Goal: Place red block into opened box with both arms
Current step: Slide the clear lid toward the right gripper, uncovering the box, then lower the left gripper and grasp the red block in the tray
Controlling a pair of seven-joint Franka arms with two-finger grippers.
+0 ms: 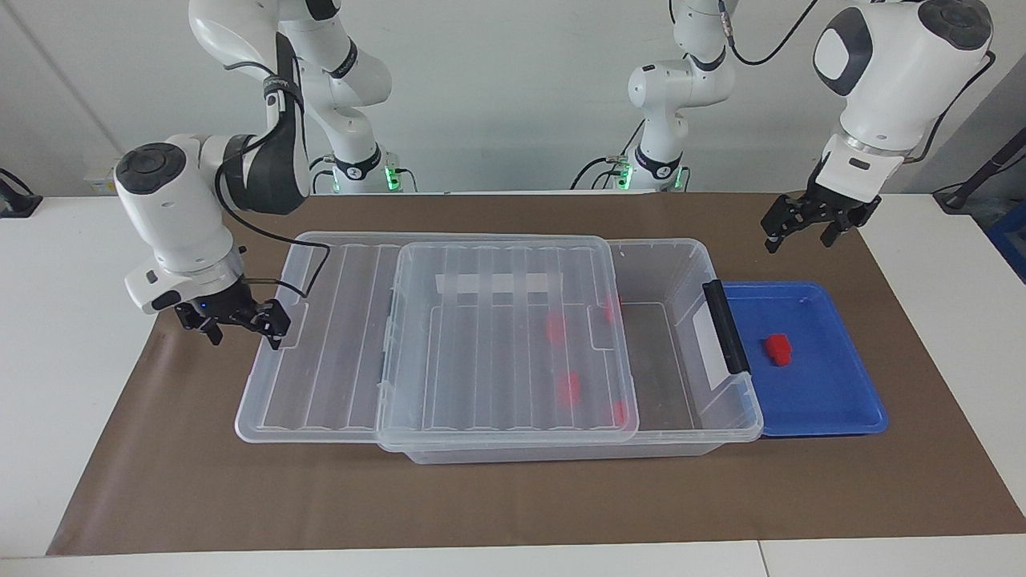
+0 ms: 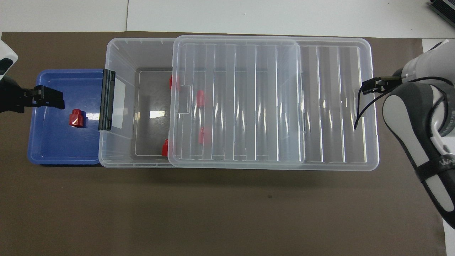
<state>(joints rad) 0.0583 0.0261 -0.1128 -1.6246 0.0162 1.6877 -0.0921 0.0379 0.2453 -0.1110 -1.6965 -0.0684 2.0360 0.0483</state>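
Overhead view: red block (image 2: 76, 118) glossy, stepped, in blue tray (image 2: 53, 149) beside box (image 2: 121, 53), left arm's end; long axis roughly away from robots, narrow step farther. Left end effector (image 2: 53, 99) spread over tray; right end effector (image 1: 240, 324) spread at offset lid (image 2: 249, 106) rim.

From my seat I can make out almost no lettering. The only writing I see is white letters on the black band of the right arm (image 2: 432, 167) in the overhead view; the band runs out of the picture's edge and I can't read the word. The white label strip (image 1: 498, 283) on the box (image 1: 689, 264) looks blank through the lid (image 1: 321, 336), and so does the pale patch beside the black handle (image 1: 725, 324).
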